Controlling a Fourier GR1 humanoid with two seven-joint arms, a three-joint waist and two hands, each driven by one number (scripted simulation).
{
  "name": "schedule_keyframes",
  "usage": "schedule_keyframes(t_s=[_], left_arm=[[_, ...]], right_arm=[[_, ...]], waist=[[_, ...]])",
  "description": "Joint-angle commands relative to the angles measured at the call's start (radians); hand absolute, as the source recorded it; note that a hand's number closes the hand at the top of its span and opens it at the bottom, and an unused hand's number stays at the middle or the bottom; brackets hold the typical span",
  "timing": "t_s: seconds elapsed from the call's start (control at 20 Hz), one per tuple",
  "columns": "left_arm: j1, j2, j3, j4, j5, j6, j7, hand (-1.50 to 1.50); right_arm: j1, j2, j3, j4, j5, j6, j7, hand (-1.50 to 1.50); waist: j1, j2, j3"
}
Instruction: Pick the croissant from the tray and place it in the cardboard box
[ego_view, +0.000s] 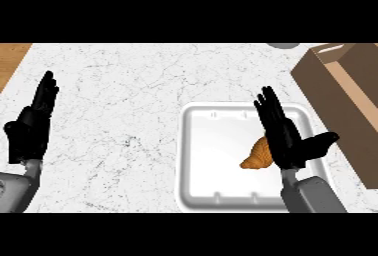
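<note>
Head view shows the right hand (289, 142), fingers straight and holding nothing, above the croissant (258, 155) in the tray (199, 150); the grab looks next, so it must curl round it, then go to the box (347, 95).

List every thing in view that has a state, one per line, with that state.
croissant: lying in the tray, not held, partly hidden by the right hand.
tray: flat on the counter, holding the croissant.
cardboard box: on the counter right of the tray, top flap open.
right hand: open, fingers straight, over the tray.
left hand: open, resting at the left edge.
</note>
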Motion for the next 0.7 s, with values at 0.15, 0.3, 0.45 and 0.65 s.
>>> schedule_keyframes(t_s=[0.15,0.3,0.45,0.65], left_arm=[[0.047,-0.077,0.053,-0.031,0.114,0.008,0.035,0.0],[0.05,-0.108,0.04,-0.039,0.137,-0.006,0.031,0.0],[0.083,-0.142,0.056,-0.07,0.209,-0.026,0.062,0.0],[0.1,-0.163,0.039,-0.099,0.221,-0.044,0.055,0.0]], right_arm=[[0.157,-0.098,-0.218,-0.028,0.142,-0.392,-0.055,1.5],[0.31,-0.295,-0.177,0.165,0.326,-0.452,0.031,1.5],[0.398,-0.207,-0.322,0.079,0.32,-0.74,0.007,-1.5],[0.518,-0.241,-0.206,-0.078,0.507,-0.886,0.026,-1.5]], waist=[[-0.108,-0.057,0.007],[-0.133,0.001,-0.033],[-0.131,-0.048,0.002],[-0.07,-0.04,0.002]])
